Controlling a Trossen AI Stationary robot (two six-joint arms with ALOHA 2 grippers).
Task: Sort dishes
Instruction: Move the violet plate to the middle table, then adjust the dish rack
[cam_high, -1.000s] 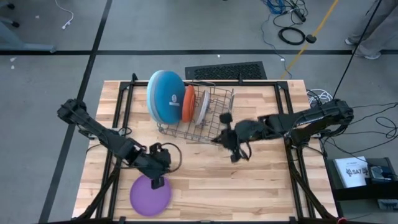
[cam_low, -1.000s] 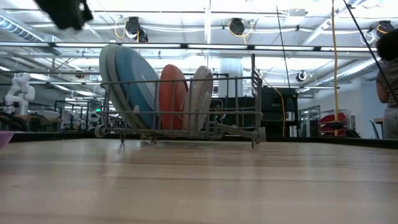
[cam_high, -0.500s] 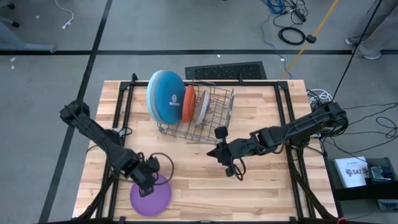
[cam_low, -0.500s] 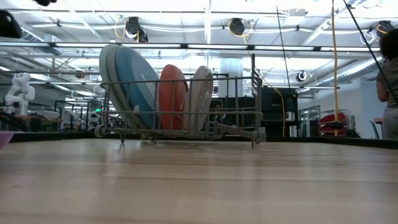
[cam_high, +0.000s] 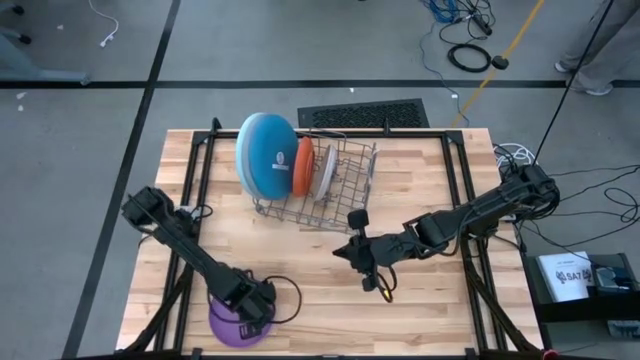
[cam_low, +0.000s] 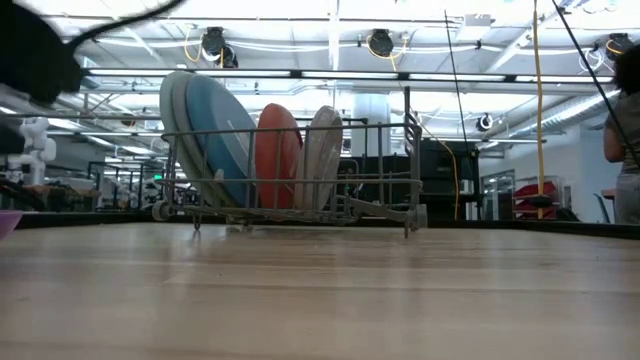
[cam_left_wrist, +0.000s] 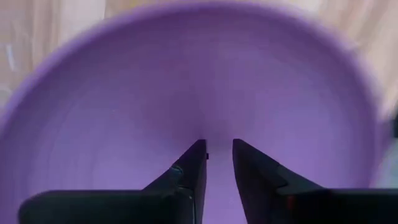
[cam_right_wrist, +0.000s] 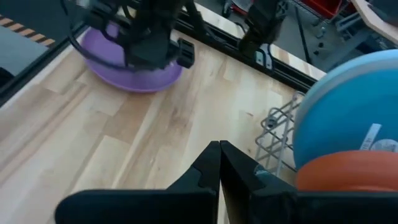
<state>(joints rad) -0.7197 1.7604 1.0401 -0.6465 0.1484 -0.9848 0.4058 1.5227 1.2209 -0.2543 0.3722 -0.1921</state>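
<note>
Purple plate (cam_high: 232, 325) half hidden beneath left pincer (cam_high: 252, 312).

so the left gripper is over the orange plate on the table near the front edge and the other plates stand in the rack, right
Not quite: the plate under the left gripper is purple, not orange, as the high view and the left wrist view show. The orange plate stands in the rack with the others.
</note>
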